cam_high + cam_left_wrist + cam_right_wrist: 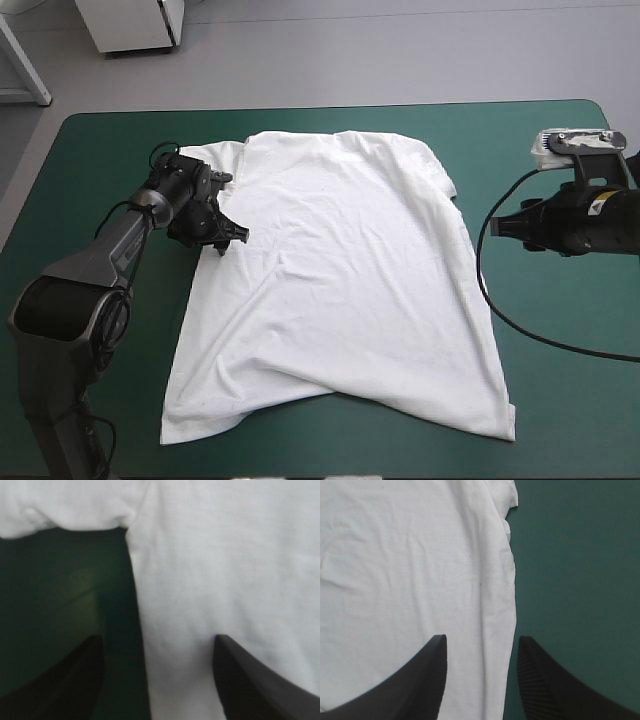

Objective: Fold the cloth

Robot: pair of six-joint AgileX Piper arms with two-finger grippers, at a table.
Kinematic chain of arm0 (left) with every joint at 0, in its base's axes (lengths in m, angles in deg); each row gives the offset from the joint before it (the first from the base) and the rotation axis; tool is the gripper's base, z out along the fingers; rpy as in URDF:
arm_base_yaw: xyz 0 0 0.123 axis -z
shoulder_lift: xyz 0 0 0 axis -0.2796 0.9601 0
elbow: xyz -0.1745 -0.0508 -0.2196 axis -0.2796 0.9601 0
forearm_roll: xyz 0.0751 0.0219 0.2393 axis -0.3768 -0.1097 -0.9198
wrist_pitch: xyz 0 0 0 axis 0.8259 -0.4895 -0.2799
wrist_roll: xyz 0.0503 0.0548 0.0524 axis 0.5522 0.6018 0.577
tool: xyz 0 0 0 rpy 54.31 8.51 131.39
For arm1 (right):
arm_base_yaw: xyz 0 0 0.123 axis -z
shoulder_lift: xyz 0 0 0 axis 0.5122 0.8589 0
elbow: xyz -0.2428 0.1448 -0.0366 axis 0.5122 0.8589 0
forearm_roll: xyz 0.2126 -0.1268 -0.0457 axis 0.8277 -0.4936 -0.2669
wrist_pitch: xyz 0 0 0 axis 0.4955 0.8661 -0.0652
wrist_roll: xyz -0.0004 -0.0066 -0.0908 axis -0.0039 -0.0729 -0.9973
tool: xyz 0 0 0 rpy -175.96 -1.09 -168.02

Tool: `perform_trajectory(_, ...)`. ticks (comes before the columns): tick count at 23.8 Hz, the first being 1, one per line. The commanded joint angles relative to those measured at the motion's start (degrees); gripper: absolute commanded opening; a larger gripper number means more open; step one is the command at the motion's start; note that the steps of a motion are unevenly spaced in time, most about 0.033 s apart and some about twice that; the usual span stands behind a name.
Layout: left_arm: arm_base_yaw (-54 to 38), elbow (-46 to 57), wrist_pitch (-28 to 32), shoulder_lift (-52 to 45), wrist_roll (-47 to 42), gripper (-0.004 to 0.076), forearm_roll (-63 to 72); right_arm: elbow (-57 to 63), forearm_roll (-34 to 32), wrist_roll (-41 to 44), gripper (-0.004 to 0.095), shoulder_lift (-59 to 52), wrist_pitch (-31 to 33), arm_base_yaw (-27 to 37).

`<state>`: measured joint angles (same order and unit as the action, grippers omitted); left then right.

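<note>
The white T-shirt (340,270) lies spread flat in the middle of the teal-green cover (560,400), collar toward the far edge, with a shallow crease across its near hem. My left gripper (230,240) is low at the shirt's left side edge, just below the left sleeve. In the left wrist view this gripper (158,639) is open and straddles that edge of the T-shirt (225,555). My right gripper (497,226) hovers just off the shirt's right side. In the right wrist view it (482,637) is open, with the T-shirt's (395,570) right edge between its fingers.
Bare teal-green cover (580,580) runs along the shirt's right side out to the table's right edge. A narrower strip of cover (60,590) shows on the left. The shirt's near hem lies close to the table's front edge.
</note>
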<state>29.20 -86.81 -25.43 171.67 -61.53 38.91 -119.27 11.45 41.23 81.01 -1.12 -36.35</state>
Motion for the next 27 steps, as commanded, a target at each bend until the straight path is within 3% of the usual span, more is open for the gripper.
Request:
perform_trajectory(1, 0.03, -1.64, 0.79, -1.08, -0.92, 0.0459, -0.2, -1.57, 0.29, -0.21, 0.0418, -1.18, 0.12, 0.07)
perform_trajectory(2, 0.03, -1.74, 0.79, -0.52, -0.92, 0.0448, -0.2, -1.57, 0.29, -0.21, 0.0418, -1.18, 0.12, 0.07)
perform_trajectory(3, 0.03, -1.86, 0.79, 0.14, -0.92, 0.0356, -0.2, -1.57, 0.21, -0.21, 0.0418, -1.18, 0.12, 0.07)
perform_trajectory(5, 0.03, -1.86, 0.79, 0.69, -0.92, 0.0074, -0.2, -1.06, 0.07, -0.21, 0.0416, -0.81, 0.12, 0.07)
perform_trajectory(6, 0.03, -1.86, 1.04, 0.93, -0.81, -0.0015, -0.41, -0.42, -0.43, -0.21, 0.0416, -0.07, 0.12, 0.07)
perform_trajectory(9, -0.57, -1.86, 1.37, 0.93, -0.81, -0.0022, -0.76, -0.03, -1.04, -0.21, 0.0417, 3.27, -0.36, 0.07)
perform_trajectory(12, -2.26, -1.86, 1.37, 0.93, -1.16, -0.0022, 0.34, -0.03, -2.32, -0.21, 0.0421, 10.74, -6.54, 0.07)
perform_trajectory(17, -2.9, -1.86, 1.77, 0.93, -1.28, -0.0022, 1.45, -0.62, -2.31, -0.05, 0.0482, 21.38, -9.01, 0.07)
perform_trajectory(22, -2.9, -1.86, 3.36, 0.93, -1.76, -0.0022, 2.79, -1.12, -2.31, -0.05, 0.0487, 29.09, -16.43, 0.07)
perform_trajectory(27, -2.9, -1.86, 4.29, 0.93, -1.76, -0.0022, 2.79, -5.66, -2.21, -0.05, 0.0487, 35.4, -17.43, 0.07)
